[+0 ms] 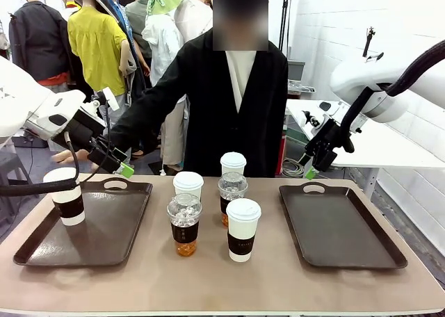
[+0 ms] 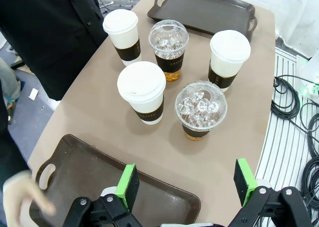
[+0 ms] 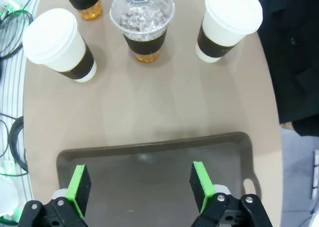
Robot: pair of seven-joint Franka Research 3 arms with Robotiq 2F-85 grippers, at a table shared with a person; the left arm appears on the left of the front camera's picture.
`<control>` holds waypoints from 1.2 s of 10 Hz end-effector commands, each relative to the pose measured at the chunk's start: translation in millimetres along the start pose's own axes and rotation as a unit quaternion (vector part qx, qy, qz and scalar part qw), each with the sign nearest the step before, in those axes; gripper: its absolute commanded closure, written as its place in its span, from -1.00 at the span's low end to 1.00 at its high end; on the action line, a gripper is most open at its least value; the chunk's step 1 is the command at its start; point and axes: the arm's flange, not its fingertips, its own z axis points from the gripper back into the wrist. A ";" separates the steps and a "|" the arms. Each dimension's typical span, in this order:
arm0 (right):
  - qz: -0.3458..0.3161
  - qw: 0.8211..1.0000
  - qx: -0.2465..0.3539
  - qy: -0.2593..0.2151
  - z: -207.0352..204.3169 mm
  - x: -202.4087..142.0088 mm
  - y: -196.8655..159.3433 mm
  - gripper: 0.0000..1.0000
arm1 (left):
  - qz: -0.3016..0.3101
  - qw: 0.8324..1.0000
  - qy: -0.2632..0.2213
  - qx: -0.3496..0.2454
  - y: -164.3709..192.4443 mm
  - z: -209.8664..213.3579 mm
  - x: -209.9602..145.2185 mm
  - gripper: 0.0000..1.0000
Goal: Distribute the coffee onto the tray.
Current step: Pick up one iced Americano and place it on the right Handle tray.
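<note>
Five cups [image 1: 243, 228] crowd mid-table; sixth cup [image 1: 67, 195] on left tray [image 1: 111, 226]; left hand [image 2: 187, 184], right hand [image 3: 141, 184] agape, empty.

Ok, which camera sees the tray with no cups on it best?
The front view: the whole empty tray is in sight, handle included. The right wrist view looks down on one end of the tray only. The left wrist view shows it far off, clipped at the top edge.

Matt white paper cups [image 1: 243, 228], clear glossy plastic cups [image 1: 185, 223], dark satin trays [image 1: 342, 235], smooth tan table [image 1: 229, 282]
</note>
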 end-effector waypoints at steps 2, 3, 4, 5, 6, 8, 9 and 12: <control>-0.002 1.000 -0.007 -0.025 -8.4 -9.5 -6.1 -1.00 | -0.007 1.000 -0.010 -0.008 2.0 -1.1 -1.9 -1.00; 0.005 0.999 -0.003 -0.048 -17.9 -18.0 -12.0 -1.00 | -0.007 1.000 -0.010 -0.008 2.0 -1.1 -1.9 -1.00; 0.011 0.997 0.002 -0.074 -30.1 -26.0 -15.1 -1.00 | -0.007 1.000 -0.010 -0.008 2.0 -1.1 -1.9 -1.00; 0.015 0.995 0.006 -0.095 -41.9 -34.2 -16.3 -1.00 | -0.007 1.000 -0.010 -0.008 2.0 -1.1 -1.9 -1.00; 0.026 0.993 0.012 -0.119 -52.3 -41.8 -19.5 -1.00 | -0.007 1.000 -0.010 -0.008 2.0 -1.1 -1.9 -1.00; 0.046 0.984 0.012 -0.171 -77.7 -52.7 -25.8 -1.00 | -0.007 1.000 -0.010 -0.008 2.0 -1.1 -1.9 -1.00; 0.047 0.979 0.000 -0.198 -85.9 -58.4 -28.7 -1.00 | -0.007 1.000 -0.010 -0.008 2.0 -1.1 -1.9 -1.00; 0.045 0.958 0.025 -0.281 -109.6 -68.6 -36.6 -1.00 | -0.007 1.000 -0.010 -0.008 2.0 -1.1 -1.9 -1.00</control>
